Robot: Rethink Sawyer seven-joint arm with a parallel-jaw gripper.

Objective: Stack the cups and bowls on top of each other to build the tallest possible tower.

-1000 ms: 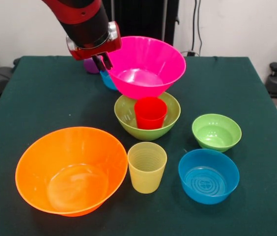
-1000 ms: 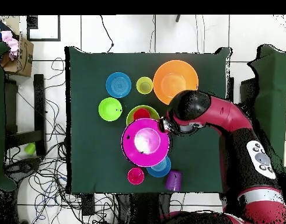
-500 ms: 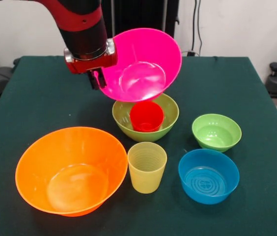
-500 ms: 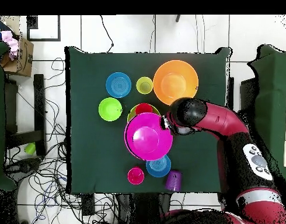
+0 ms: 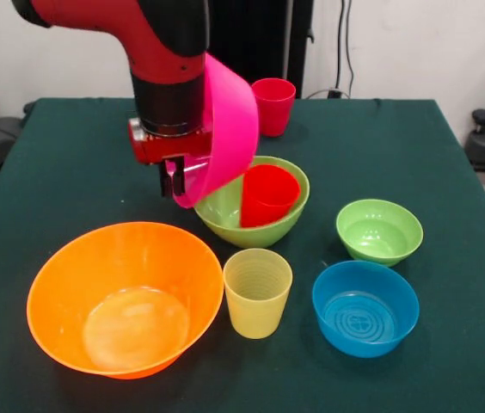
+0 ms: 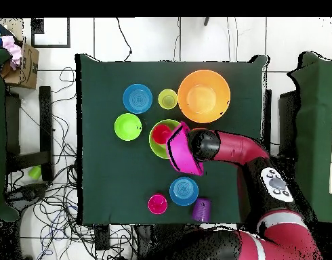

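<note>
My gripper (image 5: 174, 182) is shut on the rim of the hot pink bowl (image 5: 230, 120), which stands tipped almost on edge, its lower rim over the near-left side of the medium lime green bowl (image 5: 225, 211). A bright red cup (image 5: 268, 194) leans inside that green bowl. From overhead the pink bowl (image 6: 177, 149) covers part of the green bowl (image 6: 156, 144) and sits beside the red cup (image 6: 162, 133). The large orange bowl (image 5: 126, 292), ribbed yellow cup (image 5: 257, 291), small green bowl (image 5: 379, 231) and a blue bowl (image 5: 365, 307) stand in front. A pinkish-red cup (image 5: 273, 105) stands behind.
Overhead, a second blue bowl (image 6: 183, 191), the pinkish-red cup (image 6: 157, 204) and a purple cup (image 6: 201, 209) stand near the robot's side of the green table (image 6: 101, 162). The arm (image 6: 230, 145) reaches in from the right.
The arm has come lower and nearer the front, and the pink bowl has swung from open-side-up to nearly on edge. The pinkish-red cup behind now shows.
</note>
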